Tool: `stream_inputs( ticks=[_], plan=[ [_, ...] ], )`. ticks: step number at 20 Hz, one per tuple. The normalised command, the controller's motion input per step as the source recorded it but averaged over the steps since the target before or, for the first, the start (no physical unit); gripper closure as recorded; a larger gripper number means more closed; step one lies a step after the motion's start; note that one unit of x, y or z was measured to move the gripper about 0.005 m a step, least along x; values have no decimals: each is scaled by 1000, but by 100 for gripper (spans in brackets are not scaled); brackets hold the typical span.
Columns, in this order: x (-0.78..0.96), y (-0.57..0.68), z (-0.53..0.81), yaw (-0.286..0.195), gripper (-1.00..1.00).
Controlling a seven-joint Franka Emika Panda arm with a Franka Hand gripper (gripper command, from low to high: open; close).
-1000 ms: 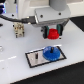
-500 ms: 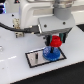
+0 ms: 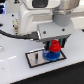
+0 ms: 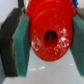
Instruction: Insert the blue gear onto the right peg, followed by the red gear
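The red gear (image 3: 54,47) hangs between the fingers of my gripper (image 3: 54,48), which is shut on it. It sits directly above the blue gear (image 3: 50,56) and close to it; I cannot tell whether they touch. The blue gear lies flat on the black-framed grey plate (image 3: 33,59). The right peg is hidden by the two gears. The wrist view is filled by the red gear (image 4: 49,20), its centre hole showing dark. Green pads (image 4: 23,47) press its rim on both sides of the gripper (image 4: 50,37).
A thick black cable (image 3: 12,34) runs from the exterior view's left edge to the arm. The white arm body (image 3: 47,15) covers the upper half of that view. The plate rests on a white table (image 3: 15,72).
The gripper has come down with the red gear and shifted slightly toward the exterior view's right, closing the gap above the blue gear. The blue gear and plate have not moved.
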Motion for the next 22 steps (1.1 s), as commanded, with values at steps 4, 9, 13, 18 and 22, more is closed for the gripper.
stream_inputs(
  ticks=[4,9,13,18,22],
  plan=[
    [188,-15,409,0,100],
    [184,-161,164,0,100],
    [223,-149,-5,0,100],
    [259,-59,-118,0,100],
    [166,18,-56,0,100]
  ],
)
